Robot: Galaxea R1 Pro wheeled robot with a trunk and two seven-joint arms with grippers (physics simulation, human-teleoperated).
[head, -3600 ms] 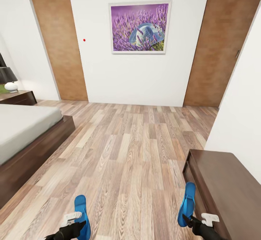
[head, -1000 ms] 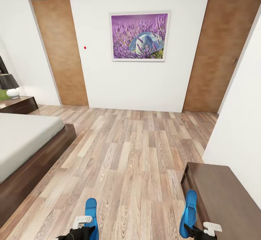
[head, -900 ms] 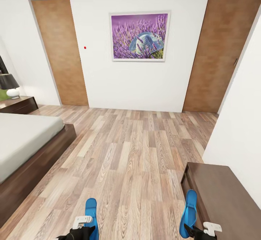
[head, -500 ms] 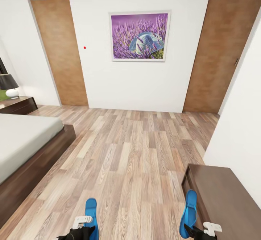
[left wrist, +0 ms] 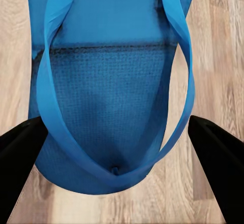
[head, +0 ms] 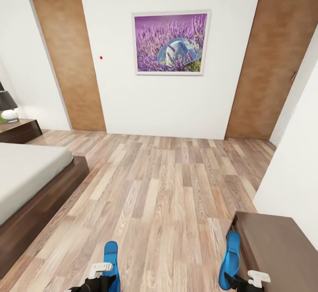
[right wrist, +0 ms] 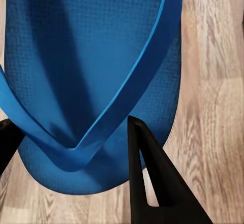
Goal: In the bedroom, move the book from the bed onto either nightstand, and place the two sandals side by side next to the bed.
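A robot stands on the wood-plank floor (head: pixel 168 186) of a white-walled bedroom, each arm carrying one bright blue flip-flop. The left gripper (head: pixel 100 269) is clamped on the left sandal (head: pixel 111 259), its black fingers (left wrist: pixel 20 148) at the strap's outer sides in the left wrist view. The right gripper (head: pixel 247 279) is clamped on the right sandal (head: pixel 230 259), one dark finger (right wrist: pixel 152 178) lying across the sole (right wrist: pixel 91 82). The bed (head: pixel 26 177), dark-framed with a pale mattress, lies to the left; beyond it stands a nightstand (head: pixel 20 131) bearing a black-shaded lamp (head: pixel 6 106). A dark cabinet (head: pixel 278 256) sits near right. On the far wall, a lavender picture (head: pixel 170 43) hangs between two brown doors (head: pixel 70 62).
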